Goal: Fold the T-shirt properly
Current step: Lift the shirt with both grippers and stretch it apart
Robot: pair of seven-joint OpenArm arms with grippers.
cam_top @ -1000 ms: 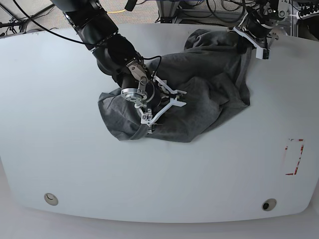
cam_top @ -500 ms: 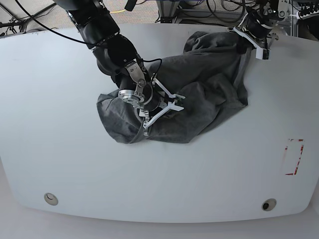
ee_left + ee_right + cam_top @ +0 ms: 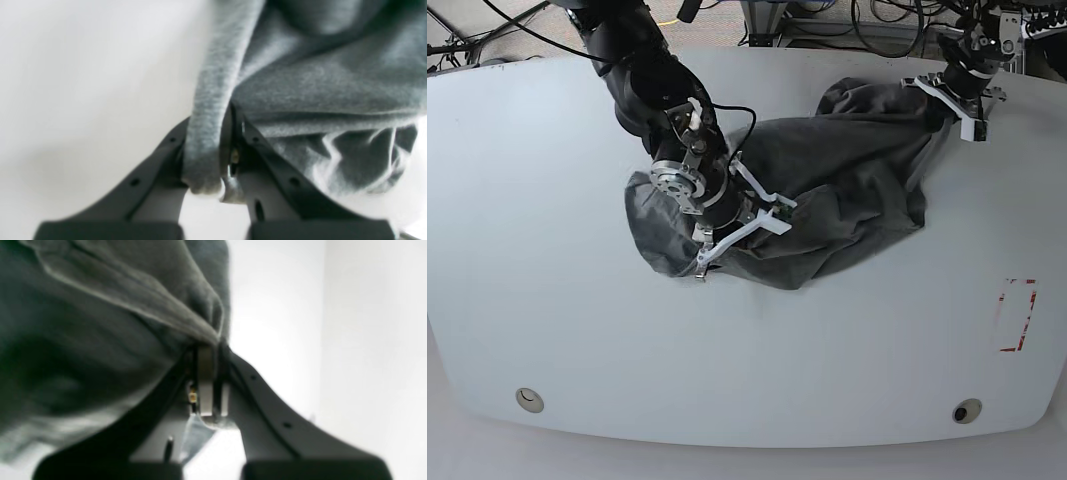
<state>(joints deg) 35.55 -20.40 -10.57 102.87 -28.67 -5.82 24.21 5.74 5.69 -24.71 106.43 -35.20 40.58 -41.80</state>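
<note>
Grey T-shirt, crumpled on counter: left tool and right tool both pinching cloth, needing an even outward pull.

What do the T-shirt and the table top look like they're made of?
T-shirt: soft knit, probably cotton jersey; heathered grey flecks, limp wrinkles, matte. Table: smooth hard white surface, maybe laminate or painted board; faint sheen, no grain.

The T-shirt is plain dark heather grey; the table is white with a red-marked rectangle.
</note>
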